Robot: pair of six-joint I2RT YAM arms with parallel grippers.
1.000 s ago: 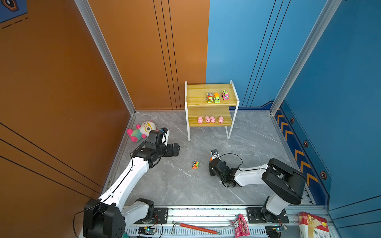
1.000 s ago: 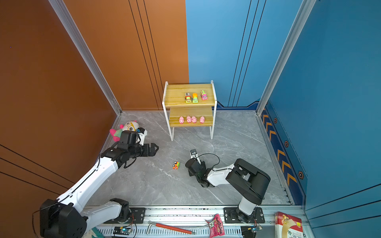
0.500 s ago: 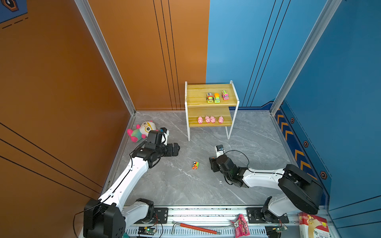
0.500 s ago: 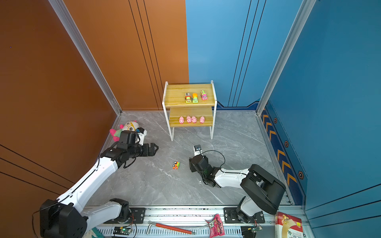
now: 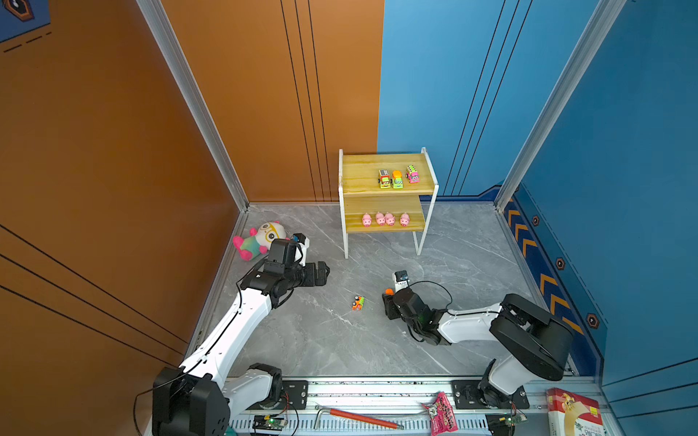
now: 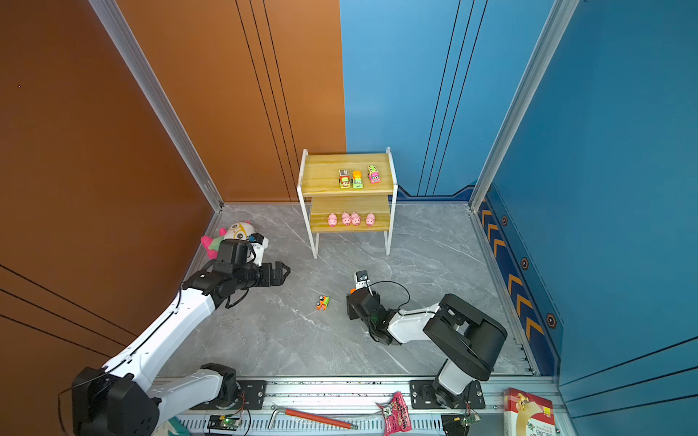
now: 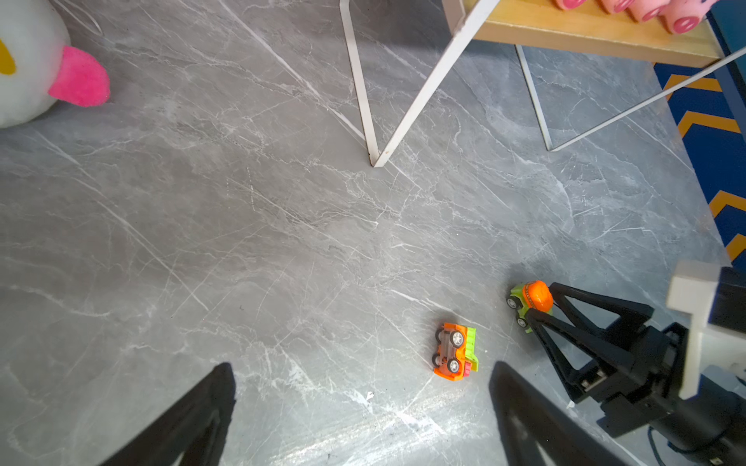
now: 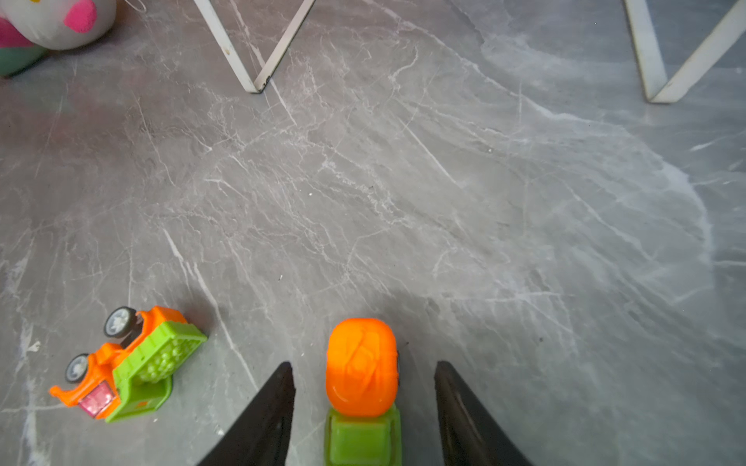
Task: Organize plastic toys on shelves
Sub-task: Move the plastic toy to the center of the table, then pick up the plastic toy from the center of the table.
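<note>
With fingers (image 8: 274, 407) apart around the mixer truck (image 8: 360, 387), the right gripper (image 8: 363, 365) should centre, then close gently (left gripper (image 5: 324, 273) gapes wide).

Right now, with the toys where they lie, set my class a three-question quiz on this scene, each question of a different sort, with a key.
1. True or false: all four pink pigs stand on the lower board.
2. How many trucks stand on the upper board? A) two B) three C) five
3. Fill in: the orange-and-green truck out on the floor is not on its wheels; it lies on its ___.

Key: 1 true; 2 B; 3 side.
</note>
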